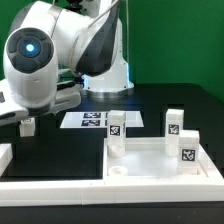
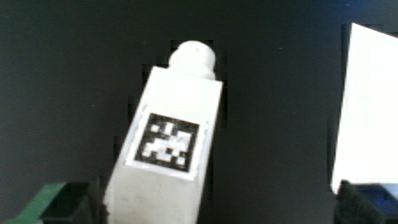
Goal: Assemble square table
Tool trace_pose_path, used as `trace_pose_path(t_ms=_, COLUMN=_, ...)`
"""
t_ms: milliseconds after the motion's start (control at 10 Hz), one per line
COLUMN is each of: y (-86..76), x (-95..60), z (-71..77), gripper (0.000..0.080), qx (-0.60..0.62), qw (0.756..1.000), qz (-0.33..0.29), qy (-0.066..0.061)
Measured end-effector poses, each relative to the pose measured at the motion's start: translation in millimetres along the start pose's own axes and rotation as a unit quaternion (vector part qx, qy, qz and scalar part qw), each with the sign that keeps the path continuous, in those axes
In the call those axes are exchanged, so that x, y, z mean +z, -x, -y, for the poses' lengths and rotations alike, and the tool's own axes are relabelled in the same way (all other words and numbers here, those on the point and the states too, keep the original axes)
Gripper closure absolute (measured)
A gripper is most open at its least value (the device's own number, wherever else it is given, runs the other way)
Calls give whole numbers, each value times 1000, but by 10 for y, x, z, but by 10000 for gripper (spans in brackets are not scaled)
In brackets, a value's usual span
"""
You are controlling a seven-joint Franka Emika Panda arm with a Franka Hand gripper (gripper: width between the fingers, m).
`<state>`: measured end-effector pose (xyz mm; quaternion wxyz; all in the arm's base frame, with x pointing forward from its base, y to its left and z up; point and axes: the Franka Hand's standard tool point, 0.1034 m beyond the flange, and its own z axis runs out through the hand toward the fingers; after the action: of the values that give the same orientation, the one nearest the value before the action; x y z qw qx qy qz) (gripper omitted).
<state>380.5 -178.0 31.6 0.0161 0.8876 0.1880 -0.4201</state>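
Observation:
The white square tabletop (image 1: 150, 165) lies at the exterior view's right with three tagged white legs standing at its corners (image 1: 117, 125), (image 1: 175, 122), (image 1: 188, 152). My gripper (image 1: 27, 122) hangs low at the exterior view's left over the fourth leg (image 1: 28, 128). In the wrist view this leg (image 2: 169, 140) lies on the black table, tag up, its rounded peg pointing away. My gripper (image 2: 214, 205) is open. The leg sits between the fingers (image 2: 54, 205), close to one of them and well apart from the other.
The marker board (image 1: 90, 120) lies behind the tabletop near the arm's base. Long white border rails run along the front (image 1: 60, 187) and the exterior view's left edge (image 1: 4, 158). A white edge (image 2: 370, 100) shows beside the leg in the wrist view.

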Motion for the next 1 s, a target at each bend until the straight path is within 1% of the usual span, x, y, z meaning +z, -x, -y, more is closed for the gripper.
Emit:
trace_pose_path(t_ms=300, y=7, x=12, z=-10, gripper=151, qx=1, qw=1000, qz=1, qy=-1)
trace_pose_path(t_ms=400, y=87, x=46, z=-109, gripper=151, qx=18, qw=1000, qz=3, qy=-3)
trace_pose_path(t_ms=500, y=126, x=84, z=-160, gripper=151, qx=40, qw=999, qz=5, qy=-5)
trace_pose_path(t_ms=700, y=112, x=236, z=-158, gripper=151, qx=106, qw=994, qz=19, qy=-9)
trace_pose_path(t_ms=800, y=113, x=317, z=-161, gripper=151, qx=109, qw=994, qz=28, qy=-11)
trace_pose_path(t_ms=900, y=108, x=356, z=-155, gripper=151, qx=111, qw=993, qz=34, qy=-11)
trace_pose_path(t_ms=1000, y=105, x=344, z=-158, gripper=151, qx=110, qw=993, qz=32, qy=-10)
